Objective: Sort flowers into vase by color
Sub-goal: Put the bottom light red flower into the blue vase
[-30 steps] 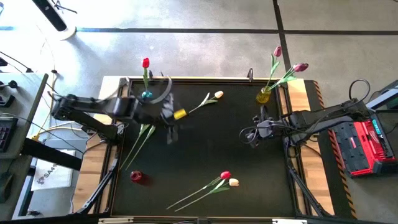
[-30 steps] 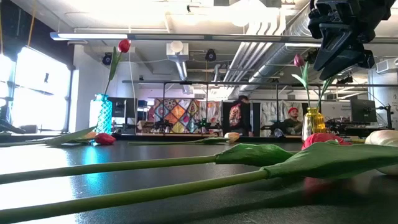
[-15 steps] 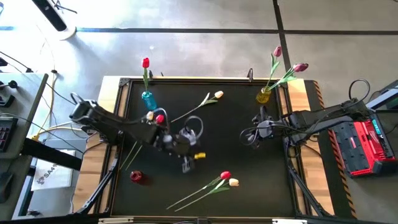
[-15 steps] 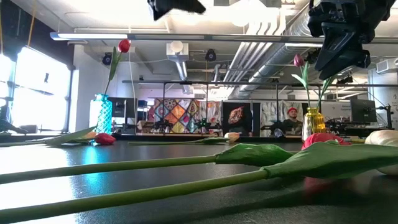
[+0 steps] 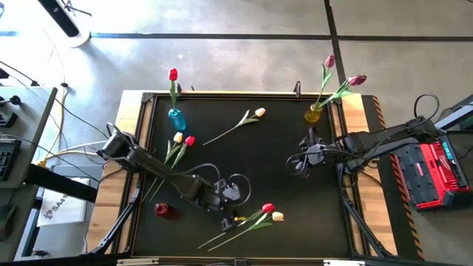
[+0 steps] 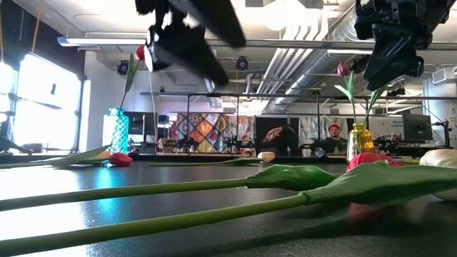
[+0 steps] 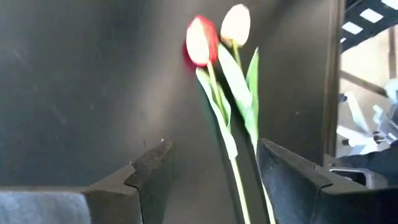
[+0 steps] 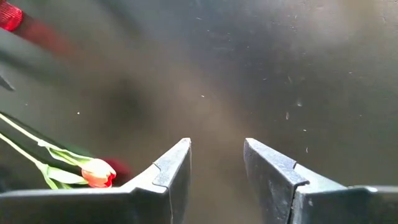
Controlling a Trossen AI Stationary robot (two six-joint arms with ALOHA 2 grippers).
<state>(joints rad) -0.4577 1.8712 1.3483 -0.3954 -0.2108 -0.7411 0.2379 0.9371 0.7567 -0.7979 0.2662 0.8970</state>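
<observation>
Red (image 5: 267, 209) and cream (image 5: 278, 216) tulips lie side by side near the table's near edge, stems running toward the near-left. My left gripper (image 5: 230, 212) hovers open above these stems (image 7: 233, 155), touching nothing; it is high up in the low view (image 6: 187, 37). Another cream and red pair (image 5: 183, 140) lies beside the blue vase (image 5: 175, 116), which holds one red tulip (image 5: 173, 74). A lone cream tulip (image 5: 259, 112) lies farther back. The yellow vase (image 5: 312, 114) holds two pink tulips (image 5: 357, 79). My right gripper (image 5: 299, 164) waits open (image 8: 217, 146) above the table's right half.
A small red vase (image 5: 162, 210) stands near the near-left corner. The black tabletop has a raised frame (image 5: 222, 94) around it. Bare table (image 5: 259, 159) lies between the two grippers. A red case (image 5: 432, 174) sits off the table's right side.
My left gripper has swung from beside the blue vase toward the near edge and the right, coming down over the red and cream pair there. The cream and red pair by the blue vase, hidden under it before, now shows. My right arm has kept still.
</observation>
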